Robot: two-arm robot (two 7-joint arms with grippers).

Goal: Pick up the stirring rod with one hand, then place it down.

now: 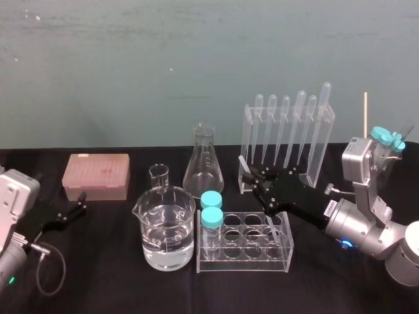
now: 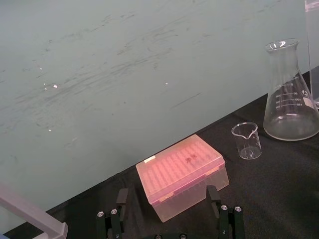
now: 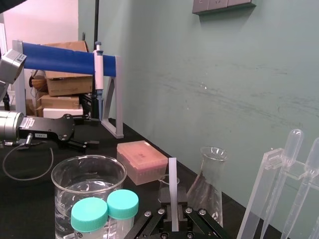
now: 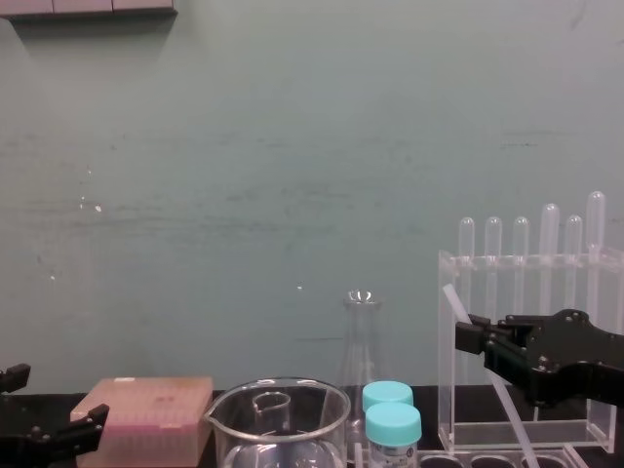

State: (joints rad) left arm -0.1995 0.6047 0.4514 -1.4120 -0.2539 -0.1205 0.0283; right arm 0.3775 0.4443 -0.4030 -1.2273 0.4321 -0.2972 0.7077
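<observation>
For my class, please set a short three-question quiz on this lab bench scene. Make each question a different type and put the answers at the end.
1. True or false: the right pincer is shut on the stirring rod.
2. Multiple choice: what lies nearest the left pincer? A. the flask. B. the pink box. C. the capped vials.
3. Fill in the blank: the tall clear rack at the back holds ___ pipettes.

Key: 1 true; 2 B; 3 six.
</observation>
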